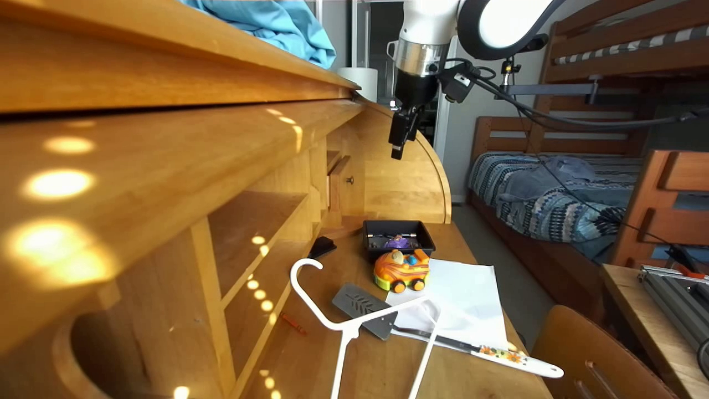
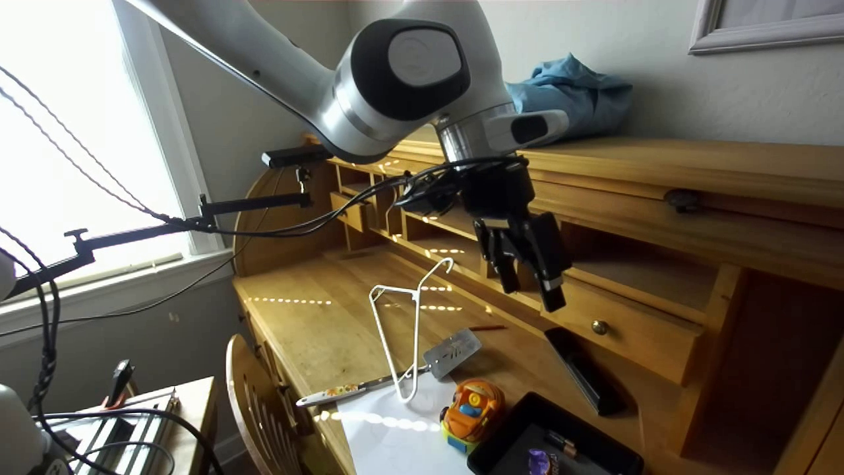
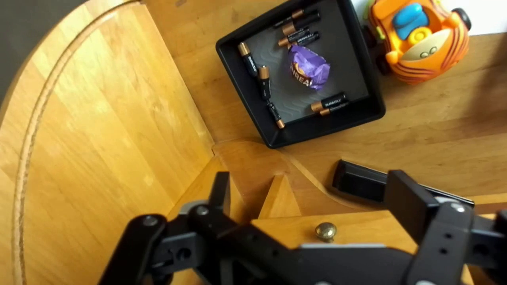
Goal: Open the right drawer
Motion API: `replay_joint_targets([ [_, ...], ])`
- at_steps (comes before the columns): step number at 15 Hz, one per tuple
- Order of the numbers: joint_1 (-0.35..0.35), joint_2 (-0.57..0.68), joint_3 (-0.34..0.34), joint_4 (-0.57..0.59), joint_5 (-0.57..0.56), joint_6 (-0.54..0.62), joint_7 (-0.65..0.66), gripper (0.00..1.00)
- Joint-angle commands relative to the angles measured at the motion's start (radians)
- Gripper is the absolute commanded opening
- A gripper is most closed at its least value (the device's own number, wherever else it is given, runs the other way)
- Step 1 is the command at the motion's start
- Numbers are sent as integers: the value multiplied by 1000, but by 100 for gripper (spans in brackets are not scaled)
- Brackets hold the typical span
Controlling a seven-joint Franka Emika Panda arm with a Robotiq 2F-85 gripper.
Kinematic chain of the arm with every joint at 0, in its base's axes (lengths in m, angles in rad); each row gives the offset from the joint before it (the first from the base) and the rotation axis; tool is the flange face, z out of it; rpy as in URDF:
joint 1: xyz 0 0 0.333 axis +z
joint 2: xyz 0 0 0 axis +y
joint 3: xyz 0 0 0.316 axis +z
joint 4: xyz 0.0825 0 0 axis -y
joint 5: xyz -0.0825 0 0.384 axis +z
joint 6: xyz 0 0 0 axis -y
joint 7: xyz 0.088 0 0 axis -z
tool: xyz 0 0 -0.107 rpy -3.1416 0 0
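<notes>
The right drawer is a honey-wood box front with a small round brass knob. It shows in both exterior views (image 1: 344, 191) (image 2: 639, 343) and in the wrist view (image 3: 368, 225). Its knob shows in the wrist view (image 3: 325, 231), between the two fingers in the picture. I cannot tell for sure whether the drawer is fully in or a little out. My gripper (image 3: 309, 184) is open and empty. In an exterior view the gripper (image 2: 533, 297) hangs above the desk near the drawer, apart from it. In an exterior view the gripper (image 1: 400, 149) points down, higher than the knob.
A black tray (image 3: 324, 134) with batteries and a purple wrapper stands on the desk. Beside it are an orange toy car (image 3: 427, 51) and a black holder (image 3: 360, 184). A white hanger (image 2: 415, 330) and a spatula (image 2: 455, 353) lie further off. A curved side panel (image 3: 99, 118) borders the desk.
</notes>
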Motion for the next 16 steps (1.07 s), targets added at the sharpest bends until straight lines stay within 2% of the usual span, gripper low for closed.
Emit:
replay_joint_targets([
  [1, 17, -56, -23, -109, -17, 15, -12, 100],
  [5, 22, -56, -28, -204, -89, 97, 9, 100],
  [7, 22, -39, -35, -230, -195, 172, 78, 100],
  [8, 19, -25, -43, -236, -243, 230, 155, 100],
  [10, 8, 7, -57, -236, -203, 302, 191, 100],
  [11, -24, 9, -82, -257, -102, 320, 93, 100],
  [12, 18, -1, -63, -231, -159, 262, 139, 100],
  [16, -9, 16, -102, -245, -130, 302, 112, 100],
])
